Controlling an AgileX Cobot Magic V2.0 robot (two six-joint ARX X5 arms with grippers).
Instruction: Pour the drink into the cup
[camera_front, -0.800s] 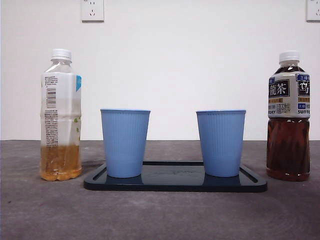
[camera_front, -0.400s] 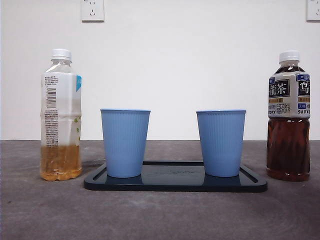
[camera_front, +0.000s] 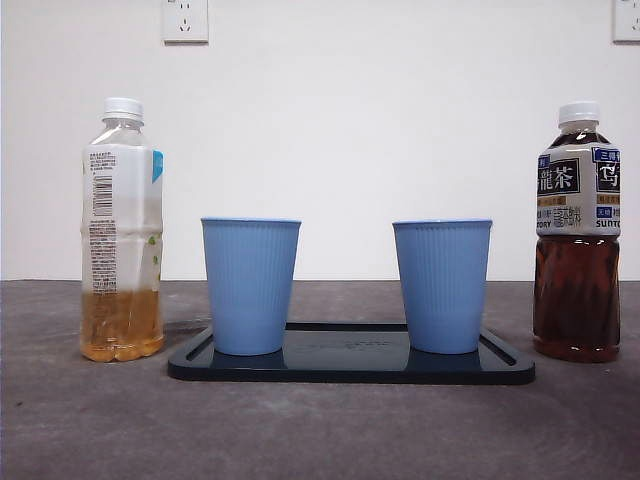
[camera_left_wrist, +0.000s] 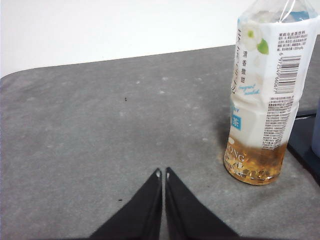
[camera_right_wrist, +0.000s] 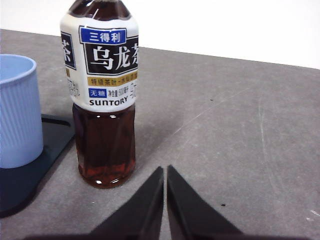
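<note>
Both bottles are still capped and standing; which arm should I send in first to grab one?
Probably the right. Its pincer, shut, sits close beside the dark tea bottle, which is nearly full. The left pincer, also shut, is farther from the pale tea bottle, which holds little. Either must open first.

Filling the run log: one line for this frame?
phase: pre-grasp | left gripper: shut, near green tea bottle | right gripper: shut, near oolong bottle | bottles: capped | cups: upright on tray
</note>
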